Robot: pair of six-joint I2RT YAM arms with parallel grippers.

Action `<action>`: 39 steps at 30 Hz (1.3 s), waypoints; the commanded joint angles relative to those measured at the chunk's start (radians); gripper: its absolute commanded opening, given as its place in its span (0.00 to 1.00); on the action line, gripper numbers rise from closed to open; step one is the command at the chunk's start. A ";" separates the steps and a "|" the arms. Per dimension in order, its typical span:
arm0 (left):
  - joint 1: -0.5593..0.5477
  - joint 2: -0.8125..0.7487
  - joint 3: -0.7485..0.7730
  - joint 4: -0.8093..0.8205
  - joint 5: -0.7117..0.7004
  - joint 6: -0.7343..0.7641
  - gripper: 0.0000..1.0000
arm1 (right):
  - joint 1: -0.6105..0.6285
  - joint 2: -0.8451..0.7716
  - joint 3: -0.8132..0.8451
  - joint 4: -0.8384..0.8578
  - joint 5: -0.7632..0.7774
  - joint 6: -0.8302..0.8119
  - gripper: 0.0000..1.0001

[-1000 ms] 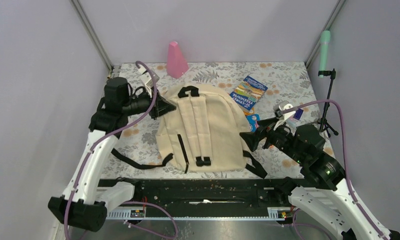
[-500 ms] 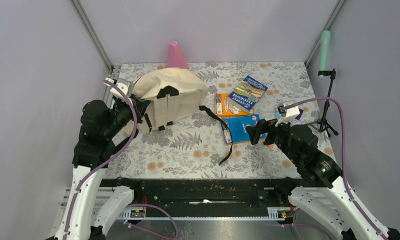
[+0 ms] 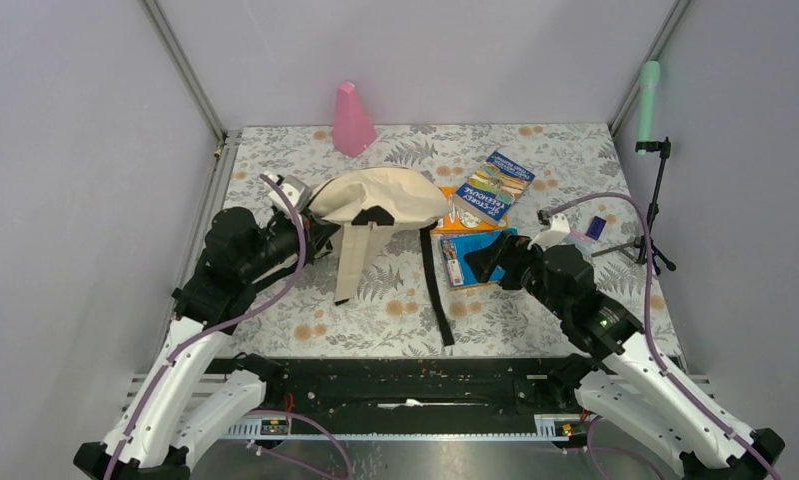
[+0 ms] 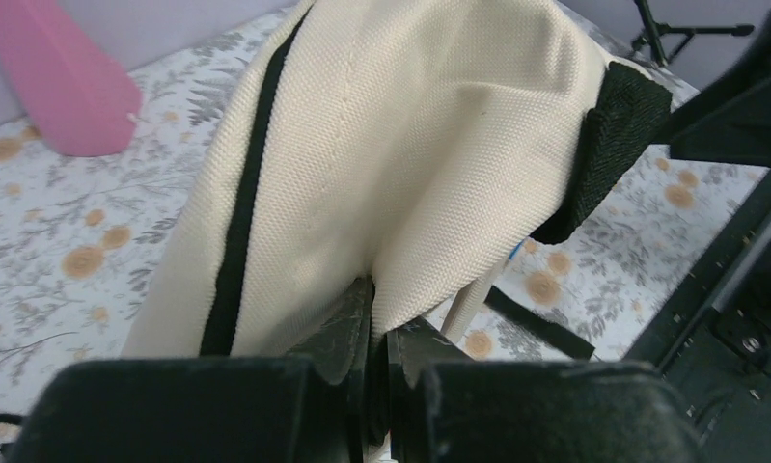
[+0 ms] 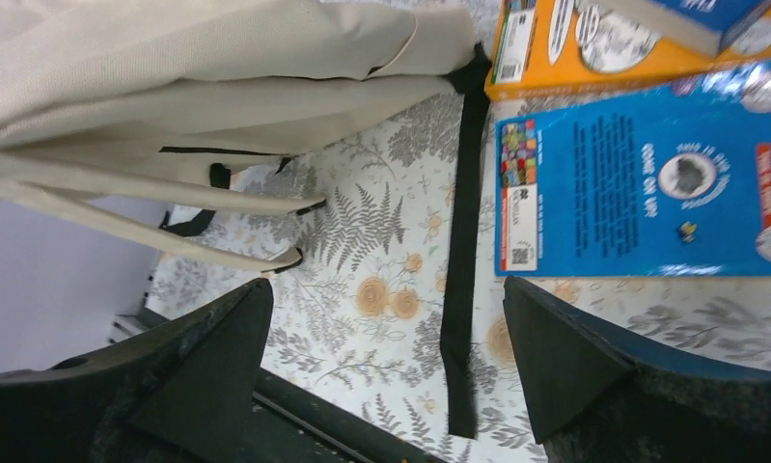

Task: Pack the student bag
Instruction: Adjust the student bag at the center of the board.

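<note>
Left pincer (image 4: 376, 309) has swung inward from the bench's (image 3: 565, 160) back-left corner. It is clenched on a fold of the student bag (image 3: 385, 195), a grip that its own camera shows. The bag is now bunched mid-bench, its edge just beside the orange book (image 5: 593, 48). Right pincer (image 5: 386, 289) has moved down, spread wide and holding nothing, over the blue book (image 5: 642, 193). Its camera shows a black strap (image 5: 463, 251) lying flat between the fingers.
</note>
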 commanded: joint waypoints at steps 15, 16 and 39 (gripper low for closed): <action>-0.196 0.064 -0.119 0.148 -0.029 -0.070 0.00 | 0.020 0.101 -0.096 0.458 -0.120 0.423 0.98; -0.196 0.073 -0.129 0.170 -0.007 -0.083 0.00 | 0.024 0.107 -0.099 0.469 -0.120 0.439 0.98; -0.229 0.167 -0.144 0.272 0.122 -0.161 0.00 | 0.130 0.315 -0.042 0.637 -0.023 0.527 0.97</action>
